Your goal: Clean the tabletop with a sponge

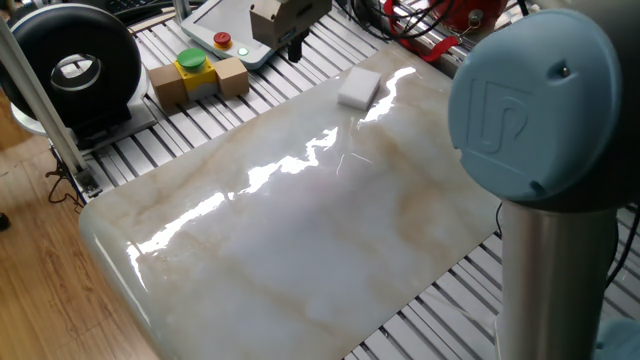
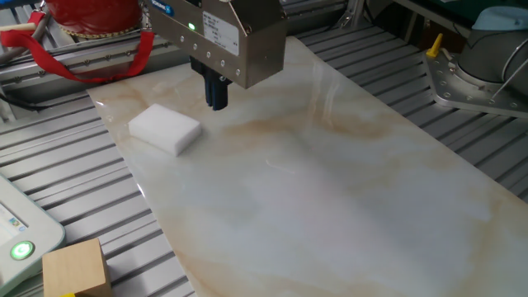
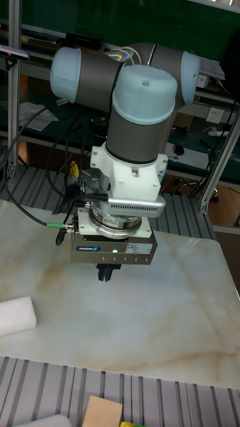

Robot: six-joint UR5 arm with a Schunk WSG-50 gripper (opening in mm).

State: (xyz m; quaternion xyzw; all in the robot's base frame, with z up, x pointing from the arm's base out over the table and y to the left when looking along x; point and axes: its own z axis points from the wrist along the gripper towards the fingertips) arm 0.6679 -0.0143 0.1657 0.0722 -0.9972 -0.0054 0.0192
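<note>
The sponge [image 1: 358,87] [image 2: 165,129] [image 3: 17,315] is a small white foam block lying flat near a far corner of the marble tabletop [image 1: 300,230] [image 2: 330,198] [image 3: 167,313]. My gripper [image 1: 294,50] [image 2: 216,92] [image 3: 109,272] hangs above the tabletop, a short way to one side of the sponge and not touching it. Its dark fingers point down, are pressed together and hold nothing. The metal gripper body hides where the fingers begin.
Tan wooden blocks with a yellow-green button [image 1: 197,75] and a white panel with a red button [image 1: 222,38] sit on the ribbed aluminium frame [image 2: 74,190] beyond the slab. A black round device [image 1: 70,65] and a red object [image 2: 91,16] stand nearby. The arm's blue-grey joint [image 1: 530,100] fills the right foreground.
</note>
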